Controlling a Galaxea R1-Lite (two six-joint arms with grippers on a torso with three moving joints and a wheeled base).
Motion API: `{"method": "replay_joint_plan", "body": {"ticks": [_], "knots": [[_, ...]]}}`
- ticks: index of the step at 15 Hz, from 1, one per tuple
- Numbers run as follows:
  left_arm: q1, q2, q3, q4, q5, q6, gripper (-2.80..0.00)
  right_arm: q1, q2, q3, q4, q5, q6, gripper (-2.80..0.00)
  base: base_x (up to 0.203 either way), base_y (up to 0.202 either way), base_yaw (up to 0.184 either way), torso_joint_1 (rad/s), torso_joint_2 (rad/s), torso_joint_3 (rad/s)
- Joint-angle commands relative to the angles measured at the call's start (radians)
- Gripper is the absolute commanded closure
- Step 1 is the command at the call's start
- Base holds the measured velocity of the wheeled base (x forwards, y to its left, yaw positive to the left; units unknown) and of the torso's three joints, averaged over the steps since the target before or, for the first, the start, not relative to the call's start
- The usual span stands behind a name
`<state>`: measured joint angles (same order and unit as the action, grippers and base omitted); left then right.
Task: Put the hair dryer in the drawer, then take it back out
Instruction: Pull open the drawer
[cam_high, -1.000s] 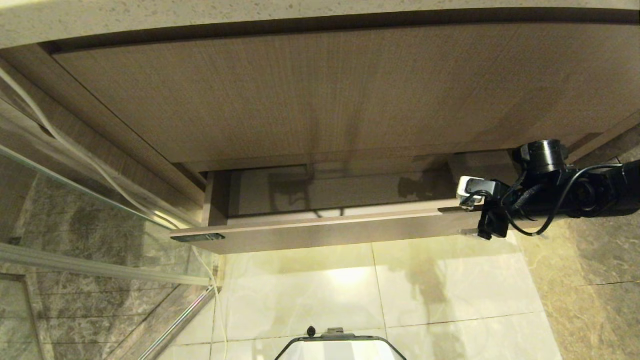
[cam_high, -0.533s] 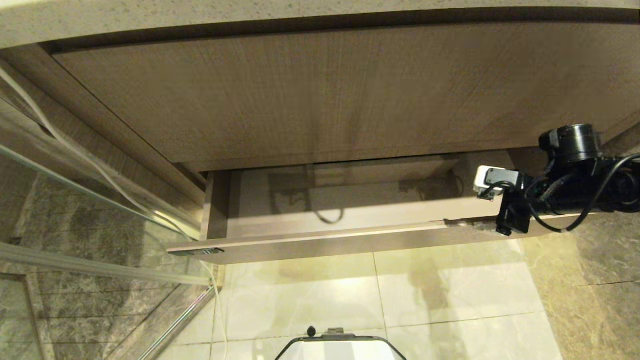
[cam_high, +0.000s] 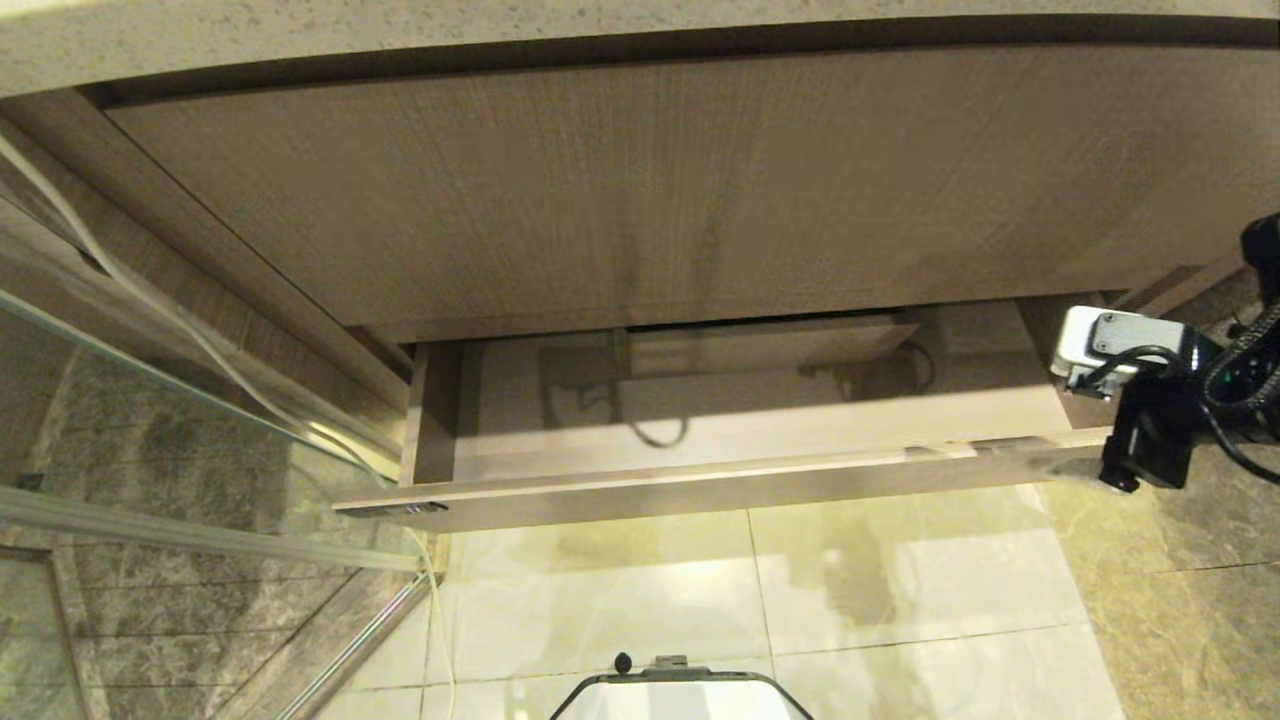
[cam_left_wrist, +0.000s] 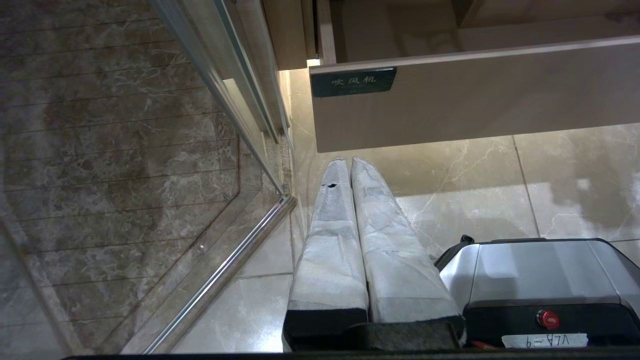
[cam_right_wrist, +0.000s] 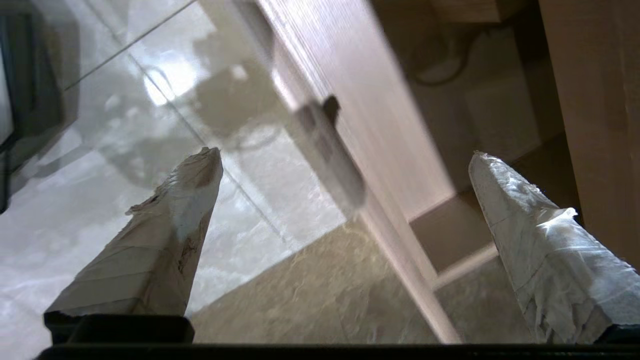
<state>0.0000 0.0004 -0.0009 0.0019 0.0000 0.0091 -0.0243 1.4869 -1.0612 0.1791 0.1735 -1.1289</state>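
- The glass shower partition (cam_high: 150, 400) fills the lower left of the head view, with a thin white cord (cam_high: 200, 345) running down along the wood side panel next to it.
- The left gripper (cam_left_wrist: 350, 170) is seen only in its own wrist view: its two taped fingers are pressed together, holding nothing, tips aimed at the floor tiles (cam_left_wrist: 475, 190) below the labelled end of the drawer front.
- The drawer (cam_high: 700, 485) stands pulled out across the middle of the head view, below the tall wood front panel (cam_high: 650, 190). Its long axis runs left to right, and the dark label (cam_high: 405, 508) sits at its left end.
- Inside, a boxed cut-out (cam_high: 760, 345) sits at the back; a loop-shaped shadow lies on the drawer floor.
- The hair dryer appears in none of the views.
- The right gripper (cam_right_wrist: 345, 160) is at the right edge, at the drawer's right end, its taped fingers spread wide and empty, astride the front's corner without touching it.
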Motion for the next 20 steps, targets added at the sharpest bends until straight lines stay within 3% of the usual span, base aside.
{"method": "replay_joint_plan", "body": {"ticks": [1, 2, 3, 9, 18, 20], "knots": [[0.0, 0.0, 0.001, 0.001, 0.0, 0.0, 0.0, 0.0, -0.125, 0.017, 0.044, -0.027, -0.006, -2.8, 0.0, 0.0, 0.0, 0.0, 0.0, 0.0], [0.0, 0.0, 0.001, 0.0, 0.0, 0.0, 0.0, -0.001, -0.164, 0.014, 0.075, -0.041, -0.008, -2.8, 0.0, 0.0, 0.0, 0.0, 0.0, 0.0], [0.0, 0.0, 0.001, 0.001, 0.0, 0.0, 0.0, -0.001, -0.198, 0.01, 0.108, -0.051, -0.006, 0.0, 0.0, 0.0, 0.0, 0.0, 0.0, 0.0], [0.0, 0.0, 0.0, 0.0, 0.0, 0.0, 0.0, -0.015, -0.406, 0.003, 0.253, -0.176, 0.109, 0.0, 0.0, 0.0, 0.0, 0.0, 0.0, 0.0], [0.0, 0.0, 0.0, 0.001, 0.0, 0.0, 0.0, -0.139, -0.646, 0.065, 0.377, -0.177, 0.338, 0.0, 0.0, 0.0, 0.0, 0.0, 0.0, 0.0], [0.0, 0.0, -0.001, 0.001, 0.0, 0.0, 0.0, -0.155, -0.653, 0.057, 0.39, -0.176, 0.459, 0.0, 0.0, 0.0, 0.0, 0.0, 0.0, 0.0]]}}
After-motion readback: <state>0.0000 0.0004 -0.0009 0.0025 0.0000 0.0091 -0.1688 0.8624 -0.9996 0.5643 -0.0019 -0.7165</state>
